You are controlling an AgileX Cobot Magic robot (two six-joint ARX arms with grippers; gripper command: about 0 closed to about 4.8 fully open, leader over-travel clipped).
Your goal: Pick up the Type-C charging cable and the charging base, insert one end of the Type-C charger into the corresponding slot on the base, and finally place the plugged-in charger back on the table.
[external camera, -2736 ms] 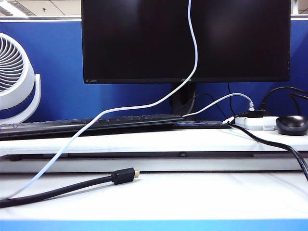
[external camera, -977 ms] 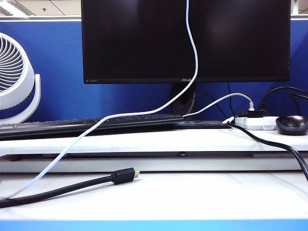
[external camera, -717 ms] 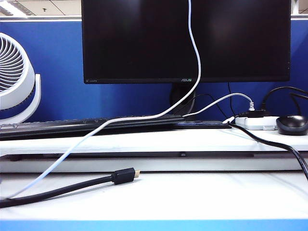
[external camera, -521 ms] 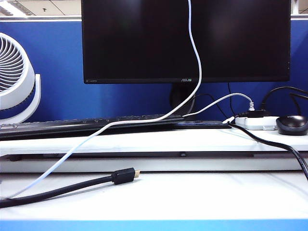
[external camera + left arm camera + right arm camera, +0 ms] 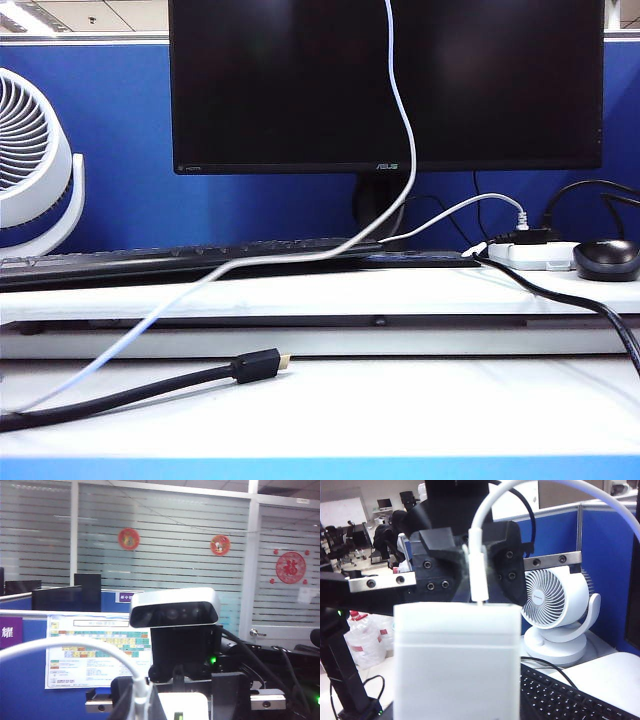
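Neither gripper shows in the exterior view. The Type-C charging cable [image 5: 405, 130] hangs from above the monitor down to the table [image 5: 400, 410]. My left gripper [image 5: 141, 700] is shut on the cable's white plug [image 5: 477, 575]. In the right wrist view its black fingers [image 5: 440, 550] face me. The plug's silver tip meets the upper edge of the white charging base [image 5: 457, 660]. Whether it sits in the slot I cannot tell. My right gripper [image 5: 177, 700] holds the base [image 5: 177, 707] in the air, with a dark finger [image 5: 227, 695] beside it.
A black cable with a gold-tipped plug [image 5: 260, 365] lies on the front of the table. On the raised shelf are a keyboard [image 5: 200, 258], a white power strip [image 5: 535, 255] and a dark mouse [image 5: 605, 258]. A white fan [image 5: 30, 160] stands at the left, a monitor [image 5: 385, 85] behind.
The hanging white cable has swayed: its lower bend has slid to the right along the keyboard and now sags lower. Nothing on the table has moved.
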